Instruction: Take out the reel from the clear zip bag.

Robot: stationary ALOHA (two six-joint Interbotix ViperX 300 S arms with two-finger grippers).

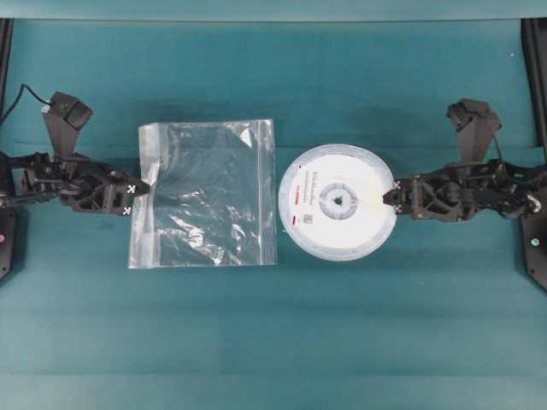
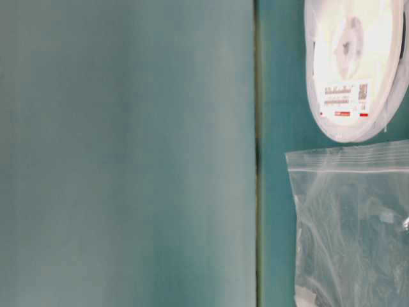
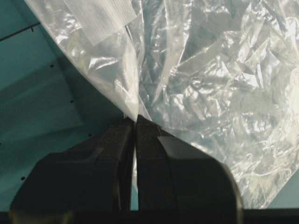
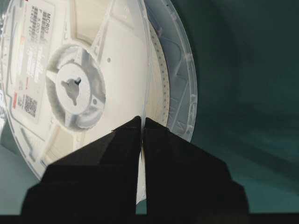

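The reel (image 1: 337,202) is held up above the teal table, outside the clear zip bag (image 1: 205,192) and just right of its right edge. Its label with red marks (image 2: 345,101) faces up. My right gripper (image 1: 391,195) is shut on the reel's right rim; in the right wrist view the fingers pinch the thin top flange of the reel (image 4: 93,79), right gripper (image 4: 142,120). My left gripper (image 1: 141,195) is shut on the bag's left edge; in the left wrist view the crinkled bag (image 3: 210,84) runs into the closed left gripper (image 3: 135,120). The bag (image 2: 351,224) looks empty.
The teal cloth table (image 1: 273,342) has a seam line running across it (image 2: 257,160). Black frame posts stand at the far left (image 1: 5,51) and far right (image 1: 537,51) edges.
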